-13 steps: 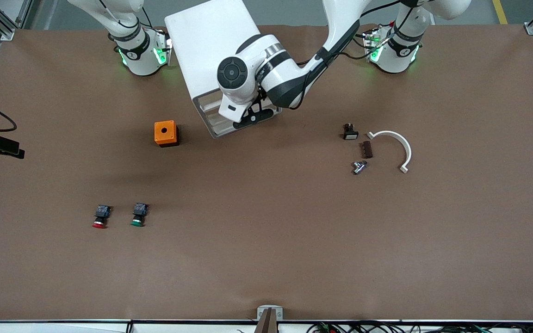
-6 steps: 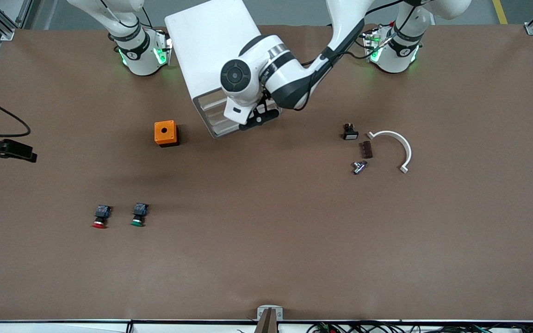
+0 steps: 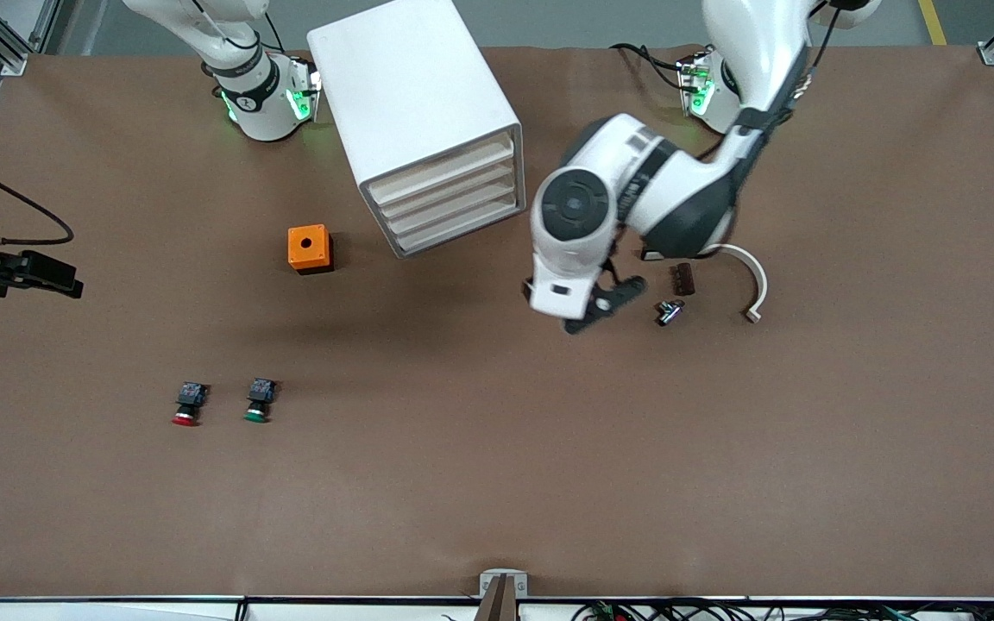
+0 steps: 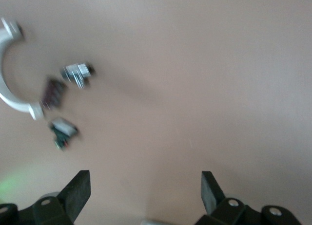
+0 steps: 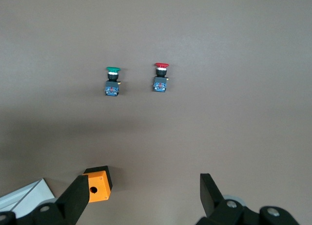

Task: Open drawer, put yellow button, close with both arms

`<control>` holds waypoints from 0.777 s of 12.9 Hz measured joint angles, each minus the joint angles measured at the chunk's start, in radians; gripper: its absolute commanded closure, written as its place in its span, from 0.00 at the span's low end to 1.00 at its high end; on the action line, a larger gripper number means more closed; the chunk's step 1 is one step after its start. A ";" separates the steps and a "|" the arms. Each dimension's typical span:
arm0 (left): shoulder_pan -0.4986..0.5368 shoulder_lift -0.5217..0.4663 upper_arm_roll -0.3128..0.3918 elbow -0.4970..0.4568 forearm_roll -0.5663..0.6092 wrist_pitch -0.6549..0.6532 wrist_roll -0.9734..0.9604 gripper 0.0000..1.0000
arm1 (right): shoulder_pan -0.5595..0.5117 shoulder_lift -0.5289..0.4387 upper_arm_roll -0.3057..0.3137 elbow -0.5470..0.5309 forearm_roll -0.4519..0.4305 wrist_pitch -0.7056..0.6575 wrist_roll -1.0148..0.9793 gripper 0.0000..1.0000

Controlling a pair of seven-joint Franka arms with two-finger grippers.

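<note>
The white cabinet [image 3: 415, 82] stands near the arms' bases. Its top drawer [image 3: 441, 166] sits flush with the three below it. The yellow button shows in no view. My left gripper [image 3: 605, 309] hangs open and empty over bare table between the cabinet and a cluster of small parts; in the left wrist view [image 4: 145, 188] its fingers are wide apart with nothing between them. My right gripper [image 3: 66, 280] is up in the air at the right arm's end of the table. It is open and empty in the right wrist view [image 5: 144, 193].
An orange box [image 3: 308, 248] with a hole sits beside the cabinet. Red-capped [image 3: 188, 404] and green-capped [image 3: 259, 401] buttons lie nearer the camera. A white curved clamp [image 3: 747, 272], brown block [image 3: 683, 279], silver fitting [image 3: 670, 311] and small black part [image 3: 654, 253] lie toward the left arm's end.
My left arm has pulled away from the cabinet front and swung toward the small parts, uncovering the drawers. My right gripper has drifted a little inward from the table's end.
</note>
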 measured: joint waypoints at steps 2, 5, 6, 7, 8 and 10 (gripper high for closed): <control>0.104 -0.038 0.003 0.002 0.024 -0.001 0.145 0.00 | 0.001 -0.014 0.001 0.004 0.000 -0.015 0.000 0.00; 0.271 -0.122 0.004 0.005 0.028 -0.018 0.392 0.00 | 0.001 -0.050 0.002 0.010 0.000 -0.078 0.000 0.00; 0.323 -0.155 0.004 0.006 0.028 -0.041 0.464 0.00 | 0.001 -0.066 0.001 0.010 0.000 -0.099 0.000 0.00; 0.368 -0.189 0.004 0.006 0.028 -0.066 0.534 0.00 | 0.000 -0.079 -0.002 0.008 0.000 -0.107 0.000 0.00; 0.405 -0.222 0.004 0.006 0.028 -0.090 0.603 0.00 | 0.000 -0.091 -0.004 0.002 0.000 -0.106 0.000 0.00; 0.467 -0.282 0.003 0.006 0.029 -0.131 0.734 0.00 | -0.001 -0.113 -0.005 -0.009 0.001 -0.105 0.000 0.00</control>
